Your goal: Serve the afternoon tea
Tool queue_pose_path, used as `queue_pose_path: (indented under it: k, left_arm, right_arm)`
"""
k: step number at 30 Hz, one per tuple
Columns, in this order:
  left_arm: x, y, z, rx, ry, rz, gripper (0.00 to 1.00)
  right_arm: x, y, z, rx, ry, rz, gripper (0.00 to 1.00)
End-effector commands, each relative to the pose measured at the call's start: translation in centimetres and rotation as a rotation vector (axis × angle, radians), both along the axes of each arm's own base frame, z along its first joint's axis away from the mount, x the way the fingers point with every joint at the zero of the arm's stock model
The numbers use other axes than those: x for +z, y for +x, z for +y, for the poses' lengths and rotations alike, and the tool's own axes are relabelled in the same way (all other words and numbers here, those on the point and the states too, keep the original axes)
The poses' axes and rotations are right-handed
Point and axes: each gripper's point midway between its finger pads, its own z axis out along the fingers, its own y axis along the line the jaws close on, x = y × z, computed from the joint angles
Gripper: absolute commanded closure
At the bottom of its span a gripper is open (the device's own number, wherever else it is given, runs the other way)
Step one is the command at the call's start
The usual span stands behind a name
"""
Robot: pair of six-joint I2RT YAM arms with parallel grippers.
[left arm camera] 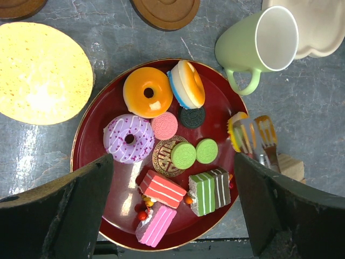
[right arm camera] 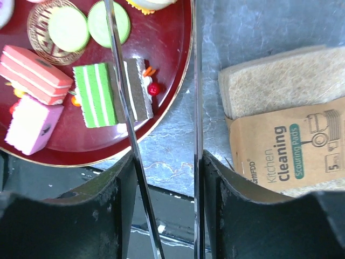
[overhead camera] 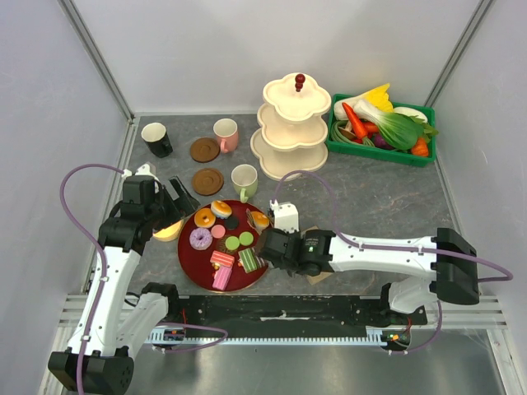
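Observation:
A dark red plate (overhead camera: pixel 191 265) holds the toy pastries: an orange donut (left arm camera: pixel 147 93), a purple donut (left arm camera: pixel 128 138), a stacked macaron (left arm camera: pixel 187 83), two green macarons (left arm camera: pixel 184 155) and red, green and pink cake slices (left arm camera: pixel 161 189). My right gripper (overhead camera: pixel 269 244) is part open around metal tongs (right arm camera: pixel 195 81). The tong tips (left arm camera: pixel 257 137) straddle a yellow-orange pastry (left arm camera: pixel 235 129) at the plate's right rim. My left gripper (overhead camera: pixel 177 202) is open and empty above the plate's left side. Black (overhead camera: pixel 156 138), pink (overhead camera: pixel 226 134) and pale-green (overhead camera: pixel 244 181) mugs stand behind the plate, with two brown coasters (overhead camera: pixel 206 164).
A cream three-tier stand (overhead camera: pixel 293 123) stands at the back centre. A green crate of toy vegetables (overhead camera: pixel 380 123) is at the back right. A yellow round sponge (left arm camera: pixel 40 73) lies left of the plate. A pack of scouring pads (right arm camera: pixel 285 135) lies right of the plate.

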Motion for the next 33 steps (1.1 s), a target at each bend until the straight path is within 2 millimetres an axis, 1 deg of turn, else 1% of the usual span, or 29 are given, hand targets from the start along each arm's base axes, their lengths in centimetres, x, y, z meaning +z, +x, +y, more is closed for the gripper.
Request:
queue_pose_path:
  k: [1,4,8,11,15,20,23,31,33]
  left_arm:
    - [0.8,0.4,-0.2,-0.011,-0.010,-0.041,0.02]
    - [0.7,0.4,-0.2,-0.012,-0.013,-0.037,0.02]
    - [0.7,0.3,-0.2,-0.014,-0.013,-0.037,0.02]
    - [0.9,0.2,-0.3,-0.018,-0.011,-0.044,0.03]
    - [0.9,0.1,-0.1,-0.013,-0.006,-0.045,0.03]
    - [0.6,0.1,-0.1,-0.013,-0.006,-0.040,0.03]
    - [0.6,0.1,-0.1,-0.013,-0.005,-0.037,0.03]
    - [0.8,0.0,-0.1,-0.014,-0.004,-0.042,0.03]
    - [0.9,-0.2,0.1,-0.010,0.003,-0.042,0.02]
  right_arm:
    - [5.3,1.3,0.2,0.008,0.041,-0.096,0.47]
    - [6.7,1.4,0.5,0.035,0.058,-0.112,0.50]
    - [7.2,1.5,0.7,0.052,0.056,-0.124,0.54]
    - [7.9,1.6,1.2,0.103,0.051,-0.140,0.54]
    - [8.5,0.4,2.1,0.284,0.015,-0.117,0.51]
    - [8.5,0.4,1.8,0.386,-0.097,-0.125,0.44]
    - [7.9,1.0,2.4,0.413,-0.149,-0.138,0.42]
    - [7.8,3.5,6.0,0.478,-0.246,-0.231,0.42]
    - [7.7,4.1,6.5,0.479,-0.273,-0.252,0.42]
